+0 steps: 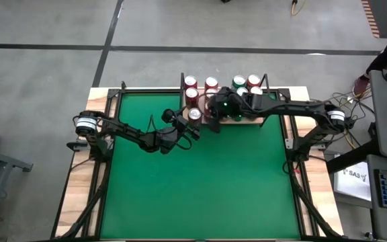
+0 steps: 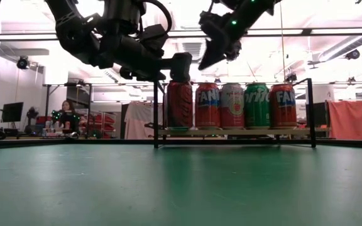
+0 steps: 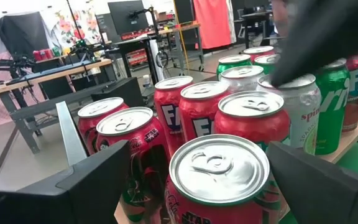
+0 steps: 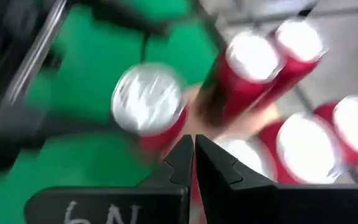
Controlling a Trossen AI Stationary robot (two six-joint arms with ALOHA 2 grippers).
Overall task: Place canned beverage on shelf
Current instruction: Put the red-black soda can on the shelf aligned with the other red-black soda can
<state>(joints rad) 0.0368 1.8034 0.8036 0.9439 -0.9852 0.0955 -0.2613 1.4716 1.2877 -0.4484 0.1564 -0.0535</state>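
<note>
Star Wars-labelled red can [image 3: 219,180] between spread left hand [image 1: 195,129] fingers; Fanta, Sprite cans behind; right hand [image 4: 194,163] closed, empty.

From my console, the green tabletop [image 1: 200,181] lies bare across its whole near and middle stretch, so I have wide passage there. The crowding is at the far edge: the shelf [image 2: 231,132] is lined with upright cans [image 1: 246,83] standing close together, with a gap I can see in the far row. Its black uprights [image 2: 155,113] fence both ends. The left gripper [image 1: 195,129], fingers spread, sits around the red can [image 3: 219,180] at the shelf's left end. The right gripper [image 2: 213,51], pinched closed, hangs just above the can tops, blocking approach from overhead there.
</note>
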